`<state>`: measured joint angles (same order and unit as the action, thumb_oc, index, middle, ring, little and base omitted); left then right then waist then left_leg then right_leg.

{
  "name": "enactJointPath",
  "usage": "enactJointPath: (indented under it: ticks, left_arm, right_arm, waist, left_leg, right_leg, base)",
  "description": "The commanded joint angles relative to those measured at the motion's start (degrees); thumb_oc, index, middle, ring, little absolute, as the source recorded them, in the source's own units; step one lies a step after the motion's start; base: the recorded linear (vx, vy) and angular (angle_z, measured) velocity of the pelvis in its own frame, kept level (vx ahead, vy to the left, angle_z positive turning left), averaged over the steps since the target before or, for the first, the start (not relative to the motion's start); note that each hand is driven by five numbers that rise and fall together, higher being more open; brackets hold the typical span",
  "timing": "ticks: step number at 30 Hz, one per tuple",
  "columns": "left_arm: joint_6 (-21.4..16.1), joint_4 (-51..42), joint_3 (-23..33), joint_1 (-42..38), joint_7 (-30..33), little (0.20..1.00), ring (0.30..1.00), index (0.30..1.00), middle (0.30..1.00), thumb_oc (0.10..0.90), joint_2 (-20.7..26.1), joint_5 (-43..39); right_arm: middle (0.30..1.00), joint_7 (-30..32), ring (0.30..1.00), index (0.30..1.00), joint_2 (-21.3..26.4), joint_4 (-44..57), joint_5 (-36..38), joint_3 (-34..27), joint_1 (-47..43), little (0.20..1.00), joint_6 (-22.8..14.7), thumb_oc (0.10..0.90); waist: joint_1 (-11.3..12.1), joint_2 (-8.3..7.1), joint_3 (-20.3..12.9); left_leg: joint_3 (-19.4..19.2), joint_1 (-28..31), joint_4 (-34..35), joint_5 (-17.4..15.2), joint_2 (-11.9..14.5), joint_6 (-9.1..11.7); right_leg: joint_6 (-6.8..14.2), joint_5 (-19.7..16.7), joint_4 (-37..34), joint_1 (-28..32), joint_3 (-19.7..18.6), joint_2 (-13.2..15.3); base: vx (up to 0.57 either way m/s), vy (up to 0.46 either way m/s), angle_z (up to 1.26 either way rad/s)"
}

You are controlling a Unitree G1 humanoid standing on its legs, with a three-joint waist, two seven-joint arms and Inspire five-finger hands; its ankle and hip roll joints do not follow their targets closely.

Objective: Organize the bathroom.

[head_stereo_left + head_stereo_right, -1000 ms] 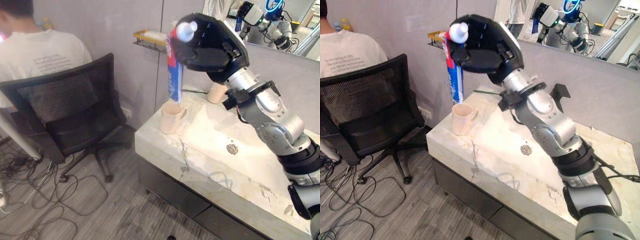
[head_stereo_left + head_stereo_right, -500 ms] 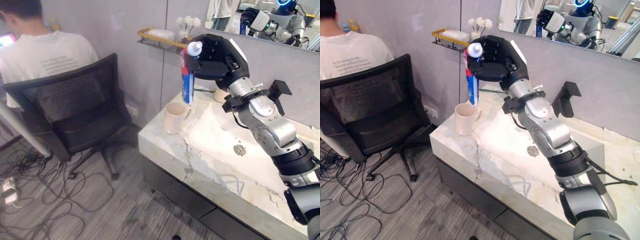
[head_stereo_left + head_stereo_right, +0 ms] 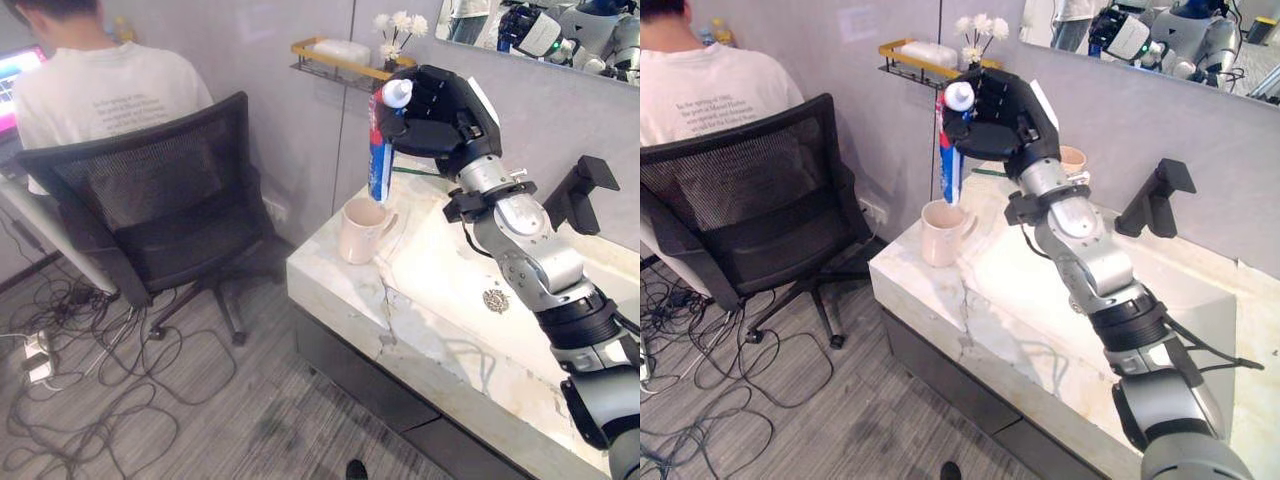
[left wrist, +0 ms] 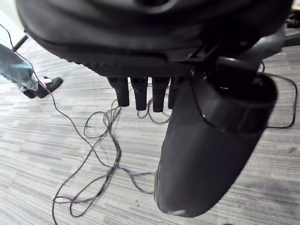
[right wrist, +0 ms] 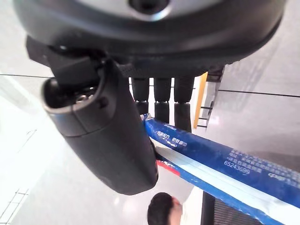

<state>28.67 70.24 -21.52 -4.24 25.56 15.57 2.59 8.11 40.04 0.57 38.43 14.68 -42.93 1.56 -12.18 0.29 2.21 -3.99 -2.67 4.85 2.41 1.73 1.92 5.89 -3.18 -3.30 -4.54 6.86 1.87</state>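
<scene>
— Right eye view first: what's the right hand (image 3: 1008, 112) got?

— A toothpaste tube (image 3: 949, 152), blue with red and white on it, white cap up at the top. The fingers are curled round its upper part and the tube hangs down nearly upright from the grip. The right wrist view shows it too, thumb and fingers (image 5: 183, 105) wrapped against the blue tube (image 5: 220, 161).

— And where's that over the counter?

— Raised above the far left corner of the marble countertop (image 3: 440, 330). The tube's lower end sits just above and a touch behind the cream mug (image 3: 360, 229), which stands at that corner with its handle turned toward the basin. I can't tell whether the tube's tip touches the mug rim; it looks just clear of it.

— Anything else on the counter?

— A second pale cup (image 3: 1072, 160) farther back, against the wall, partly behind the arm. A black faucet (image 3: 1154, 196) stands by the mirror (image 3: 1160, 40), and the basin's drain (image 3: 496, 299) shows in the sunken part.

— The wall?

— A gold wire shelf (image 3: 340, 62) with a white object on it, and white flowers (image 3: 397, 24) beside that.

— The left hand?

— The left wrist view shows the left hand (image 4: 201, 140) over grey plank floor (image 4: 56, 140), fingers hanging straight, holding nothing.

— Who's that nearby?

— A person in a white shirt (image 3: 100, 90) sits in a black mesh office chair (image 3: 160, 210), back to the counter.
</scene>
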Motion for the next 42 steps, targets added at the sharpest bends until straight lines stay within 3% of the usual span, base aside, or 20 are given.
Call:
enactJointPath:
  ticks: [1,42]
  left_arm:
    - [2.2,3.5,0.4,0.4,2.2,0.900,0.900,0.900,0.900,0.800,4.5,1.6]
    - [3.5,3.0,-0.2,-0.2,2.4,0.900,0.900,0.900,0.900,0.800,3.3,1.4]
  right_arm:
    - [0.300,2.4,0.300,0.300,-4.9,0.3,-2.3,-7.9,-5.7,0.300,-10.7,0.400]
    - [0.300,4.7,0.300,0.300,-9.6,3.8,-2.8,-7.7,0.7,0.300,-13.9,0.400]
  waist:
    - [0.8,-2.93,-4.0]
    - [-0.3,-1.87,-2.3]
  left_leg:
    - [-6.0,-2.8,-6.9,-3.8,-3.6,-2.1]
    - [-6.8,-3.8,-8.7,-4.5,-3.5,-2.1]
  right_leg:
    - [2.7,4.7,9.6,-2.8,-4.6,-2.6]
    - [2.5,4.9,9.8,-3.6,-6.1,-2.5]
  base:
    - [0.02,-0.016,0.06]
    - [0.00,-0.002,0.01]
